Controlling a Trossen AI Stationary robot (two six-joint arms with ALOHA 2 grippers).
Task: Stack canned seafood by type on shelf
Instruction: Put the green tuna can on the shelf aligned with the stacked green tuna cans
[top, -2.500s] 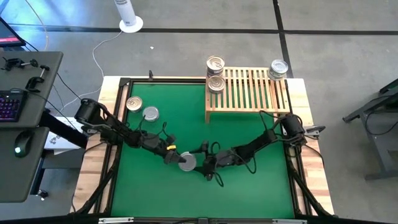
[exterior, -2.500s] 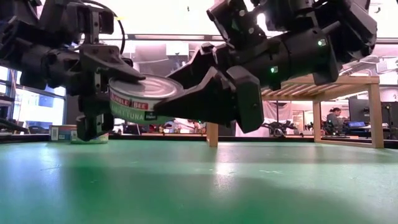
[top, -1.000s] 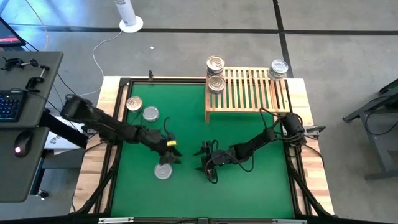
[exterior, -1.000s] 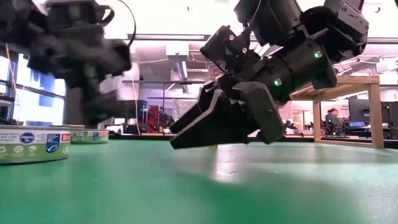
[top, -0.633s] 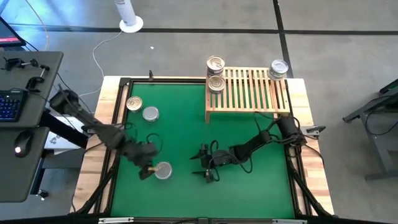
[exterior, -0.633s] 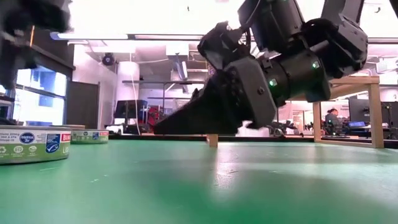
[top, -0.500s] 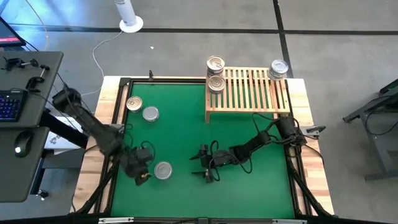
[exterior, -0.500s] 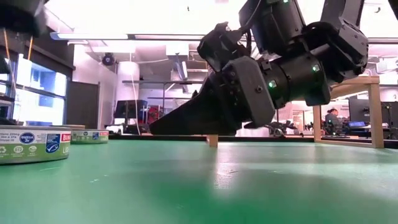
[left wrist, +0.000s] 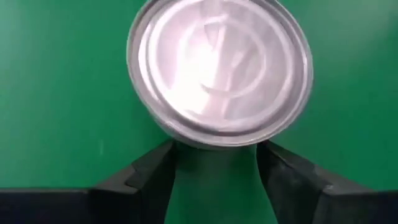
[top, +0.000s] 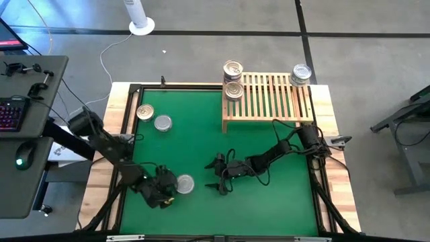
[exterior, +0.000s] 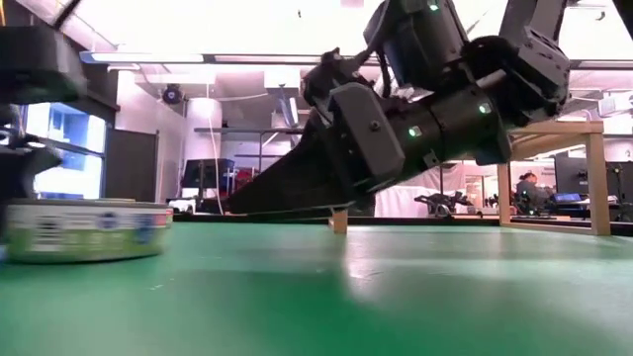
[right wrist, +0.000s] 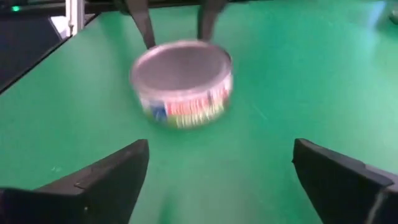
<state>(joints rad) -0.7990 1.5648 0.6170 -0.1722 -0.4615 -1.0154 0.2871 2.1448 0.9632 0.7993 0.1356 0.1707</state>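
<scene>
A silver-topped tin (top: 183, 183) with a printed label stands on its base on the green mat, near the front and left of centre. My left gripper (top: 170, 189) is open at the tin's left side, slanting down; in the left wrist view the tin (left wrist: 221, 68) sits just past my left gripper (left wrist: 214, 168). My right gripper (top: 217, 175) is open and low over the mat to the tin's right, facing the tin (right wrist: 182, 84) without touching it. Two more tins (top: 144, 112) (top: 162, 123) rest on the mat at far left. The shelf (top: 269, 101) carries tins (top: 233, 68) (top: 234, 89) (top: 301, 74). My left gripper is open, and the ends of both fingers (left wrist: 163, 163) meet the tin's side wall (left wrist: 214, 144) on its left. The fingers come slanting down from the table's left and near side. The tin stays upright on the mat, not between the fingers.
The mat is bordered by a dark frame and a pale wooden table edge (top: 107, 168). The slatted shelf stands on legs at the far right. Open green mat lies between the shelf and the grippers. A desk with a keyboard (top: 13, 111) stands beyond the table's left.
My left gripper has swung from the mat's middle toward the near left, round the tin, turning until it faces the tin from its left. The tin has then slid a little toward the table's right. My right gripper has come down toward the mat and tilted.
</scene>
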